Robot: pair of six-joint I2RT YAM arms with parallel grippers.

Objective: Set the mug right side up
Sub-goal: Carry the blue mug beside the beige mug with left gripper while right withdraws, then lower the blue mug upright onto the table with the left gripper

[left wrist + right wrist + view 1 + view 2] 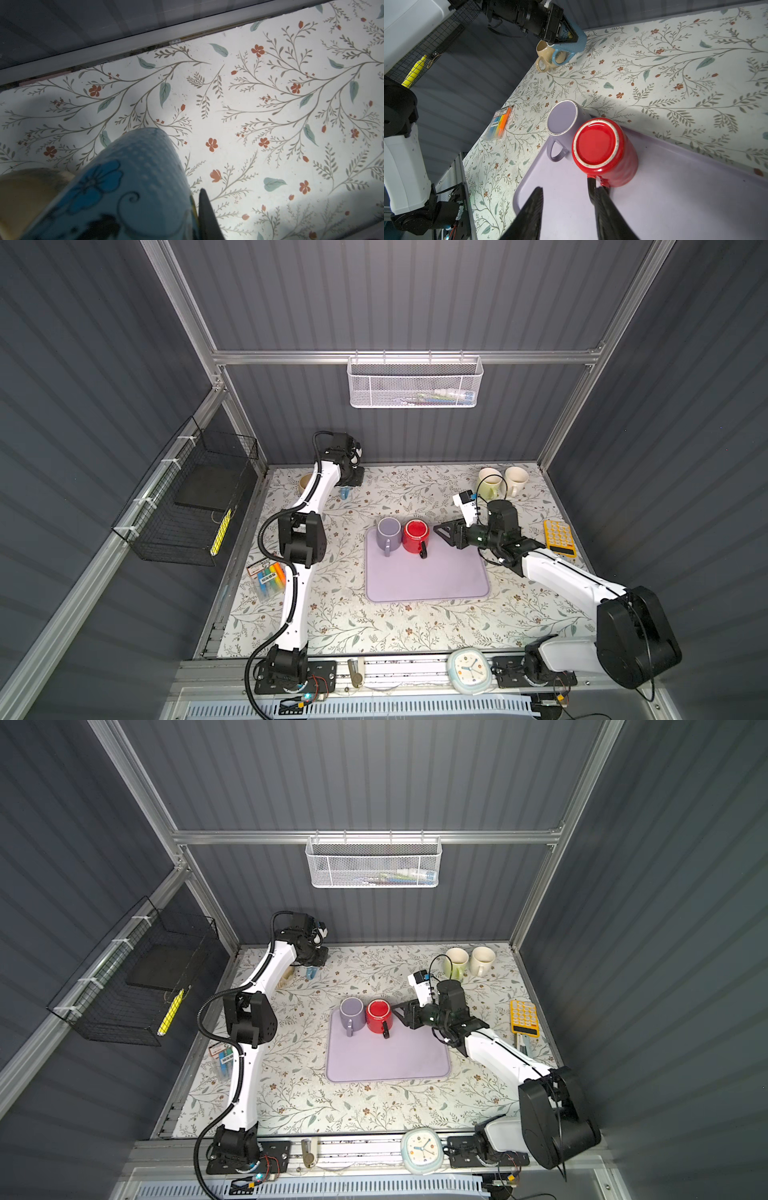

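On the far part of the purple mat [428, 580], in the middle of the tabletop [374, 626]: red mug [415, 535], bottom up, just right of a purple mug [388, 533]. Right of it, right gripper [570, 189], jaws apart and empty, one tip at the mug's dark handle. At the far left, left gripper [572, 38], jaws closed tight on a blue mug [135, 187], beside a tan mug [544, 52].

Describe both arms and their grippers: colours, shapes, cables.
The left arm and right arm have white links and black joints. A black ribbed hose runs along the left one. The left gripper and right gripper are black, with tapering triangular fingers. A white camera block sits on the right wrist.
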